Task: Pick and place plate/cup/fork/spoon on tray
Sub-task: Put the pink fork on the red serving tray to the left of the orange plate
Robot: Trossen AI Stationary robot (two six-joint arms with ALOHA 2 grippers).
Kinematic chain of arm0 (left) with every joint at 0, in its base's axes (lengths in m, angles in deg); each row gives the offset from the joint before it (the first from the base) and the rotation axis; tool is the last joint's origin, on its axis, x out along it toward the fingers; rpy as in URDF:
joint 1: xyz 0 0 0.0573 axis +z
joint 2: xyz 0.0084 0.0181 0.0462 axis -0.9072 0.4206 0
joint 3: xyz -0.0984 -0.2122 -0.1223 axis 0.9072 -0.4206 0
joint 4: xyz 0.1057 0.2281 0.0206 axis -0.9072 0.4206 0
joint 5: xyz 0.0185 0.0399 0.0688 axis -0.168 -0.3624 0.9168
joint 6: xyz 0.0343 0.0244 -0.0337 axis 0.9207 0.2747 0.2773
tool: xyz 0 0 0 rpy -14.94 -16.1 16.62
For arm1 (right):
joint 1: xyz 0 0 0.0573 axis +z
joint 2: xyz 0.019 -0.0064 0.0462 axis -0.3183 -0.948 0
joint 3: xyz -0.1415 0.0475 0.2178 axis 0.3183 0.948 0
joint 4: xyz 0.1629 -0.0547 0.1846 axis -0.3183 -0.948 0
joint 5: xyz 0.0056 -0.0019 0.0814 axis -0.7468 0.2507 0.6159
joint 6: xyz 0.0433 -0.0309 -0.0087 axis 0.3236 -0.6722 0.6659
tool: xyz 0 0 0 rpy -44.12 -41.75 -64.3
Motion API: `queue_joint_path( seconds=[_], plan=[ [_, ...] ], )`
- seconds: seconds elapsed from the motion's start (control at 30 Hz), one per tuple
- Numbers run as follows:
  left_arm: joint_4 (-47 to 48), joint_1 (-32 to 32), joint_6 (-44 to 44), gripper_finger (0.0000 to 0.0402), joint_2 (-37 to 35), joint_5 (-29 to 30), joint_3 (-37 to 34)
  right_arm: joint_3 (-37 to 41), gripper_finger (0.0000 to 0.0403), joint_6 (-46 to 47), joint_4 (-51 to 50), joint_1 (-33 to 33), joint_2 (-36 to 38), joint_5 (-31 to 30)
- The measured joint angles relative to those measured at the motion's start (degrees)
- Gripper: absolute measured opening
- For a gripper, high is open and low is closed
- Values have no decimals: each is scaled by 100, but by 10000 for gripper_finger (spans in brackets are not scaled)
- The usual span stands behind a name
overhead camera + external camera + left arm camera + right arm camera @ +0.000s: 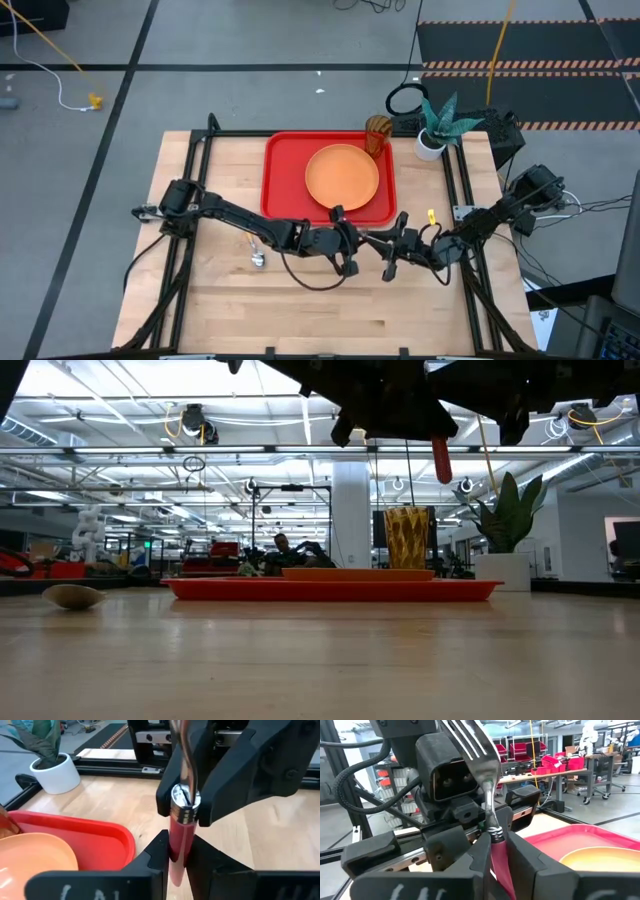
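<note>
The fork [440,460] has silver tines and a pink-red handle. It is held in the air between my two grippers, in front of the red tray [280,180]. My left gripper [350,250] and my right gripper [390,255] meet there, both shut on the fork. The orange plate [342,175] lies on the tray. The amber cup [378,135] stands at the tray's far right corner. The spoon [258,260] lies on the table, left of the grippers. My left gripper pinches the fork's pink handle [180,851] between its two fingers, below the metal collar. The fingers come level from the table's left and lie across the handle. The fork is clear of the table, its handle end [440,465] pointing down. My right gripper pinches the fork at the top of the pink handle, just under the silver collar [495,836], between its two fingers. The fingers come level from the table's right, across the fork. The tines [472,742] stand out beyond the fingers.
A white pot with a green plant [435,130] stands right of the tray's far corner. The black frame rails [465,200] run along the table's left and right sides. Bare wood [330,310] lies between the grippers and the near edge.
</note>
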Motion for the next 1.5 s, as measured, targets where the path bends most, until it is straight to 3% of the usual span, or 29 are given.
queue_joint_path(
  seconds=[0.4,0.67,0.9,1.07,1.33,1.5],
  plan=[
    [510,-4,156,46,-55,-84,0,-12,125,48,-38,50,9,316],
    [597,-4,193,46,-55,-201,0,-11,176,47,-628,36,9,314],
    [321,-4,446,46,-58,-753,0,-11,202,41,-858,-63,9,492],
    [329,-5,459,46,-60,-833,0,-9,167,151,-839,-210,9,935],
    [310,-2,143,46,-62,-838,0,-9,26,148,-744,-267,9,957],
    [509,-6,-476,73,-71,-853,4,-9,31,161,-731,-267,7,867]
  ],
)
